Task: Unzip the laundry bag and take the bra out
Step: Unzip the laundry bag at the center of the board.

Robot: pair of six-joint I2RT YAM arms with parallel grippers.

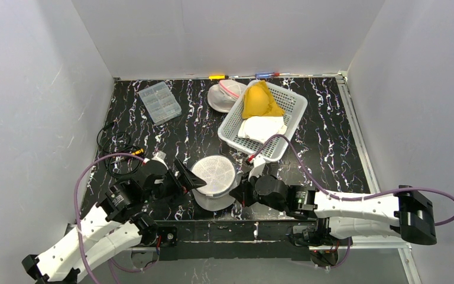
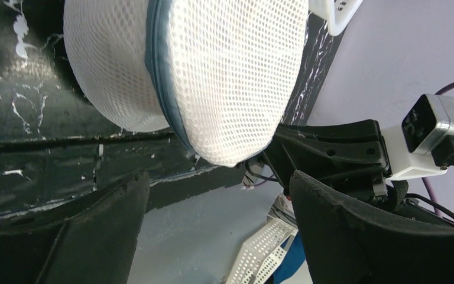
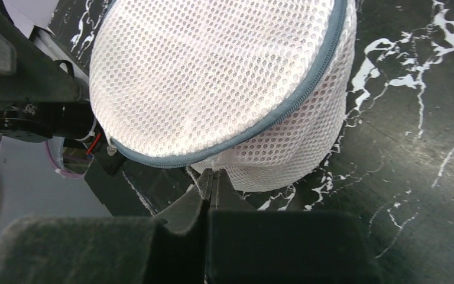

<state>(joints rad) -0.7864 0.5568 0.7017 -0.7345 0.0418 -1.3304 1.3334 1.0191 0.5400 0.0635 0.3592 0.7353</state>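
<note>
the laundry bag (image 1: 214, 180) – a round white mesh pouch with a grey-blue zipper (image 3: 295, 103) round its rim – sits on the black marbled desk (image 1: 331, 148) near the front edge, between the two arms. the zipper is closed along every stretch that shows in the wrist views. what lies inside cannot be made out through the mesh.

the left hand (image 1: 194, 179) is just beside the bag's left side, its fingers spread wide apart and gripping nothing; from its wrist view the bag fills the space ahead of the gap. the right hand (image 1: 240, 188) is at the bag's right side with its fingers pressed together, their tips against the lower edge right under the zipper seam – a thin strand runs into the tips, but whether that is the zipper pull i cannot tell.

further back stands a white basket (image 1: 230, 127) holding a yellow cloth (image 1: 260, 102) and a white cloth (image 1: 263, 127). a second mesh pouch (image 1: 224, 94) lies just beside its far left corner. a clear compartment box (image 1: 159, 102) sits at the back left, and a black cable (image 1: 113, 145) loops by the left wall.
</note>
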